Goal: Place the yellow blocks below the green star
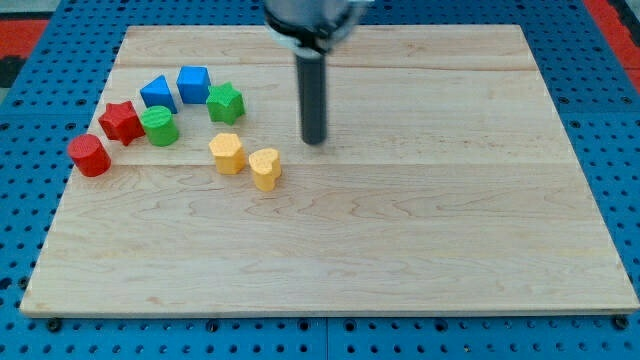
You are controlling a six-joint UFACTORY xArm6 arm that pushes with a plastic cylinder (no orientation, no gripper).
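Our tip (314, 140) has no jaws to open or shut; it moves free, touching no block, at 2 o'clock from the yellow heart (265, 167). The yellow heart and the second yellow block (227, 153) lie close together at 5 to 6 o'clock from the green star (226, 102). We judge placement nearly complete. Next, we circle to the heart's 3 o'clock side and nudge it toward 9 o'clock.

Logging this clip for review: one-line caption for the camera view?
My tip is moving right of the green star, with two yellow blocks below it.
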